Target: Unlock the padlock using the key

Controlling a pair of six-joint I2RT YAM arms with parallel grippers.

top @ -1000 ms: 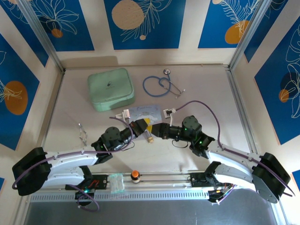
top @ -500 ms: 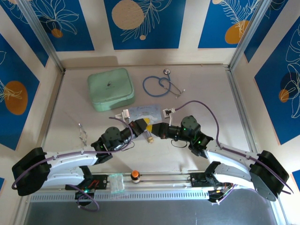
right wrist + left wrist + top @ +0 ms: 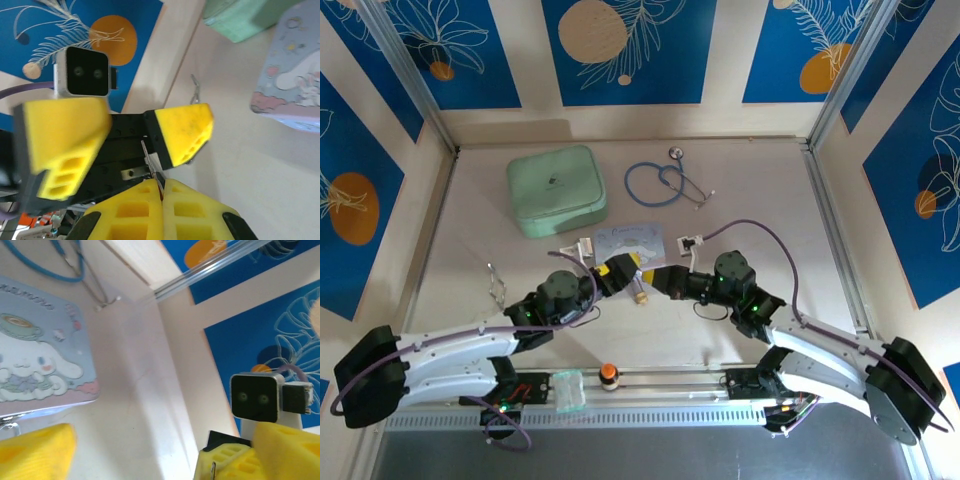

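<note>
Yellow foam pads of the right gripper (image 3: 161, 189) are pressed together at the bottom of its own wrist view, cut off by the frame edge; a thin silver blade, the key (image 3: 148, 161), stands up out of the seam between them, the rest of it hidden inside the pinch; the left gripper (image 3: 131, 134) faces it with its two fingers spread wide apart, one of them blurred.

From overhead both grippers meet just on the near side of the pale blue cartoon tin (image 3: 620, 238), and their wrists cover part of it; the key is too small for me to find there. Just nearer than the tin, below the gap between the two grippers, I see a tiny brass-coloured thing that I take for the padlock (image 3: 639, 294); I cannot make out its shackle, nor whether it is locked.

In the left wrist view a thin silver loop (image 3: 7, 427) is cut off at the frame's edge beside the tin's near rim; I cannot tell what it is.
</note>
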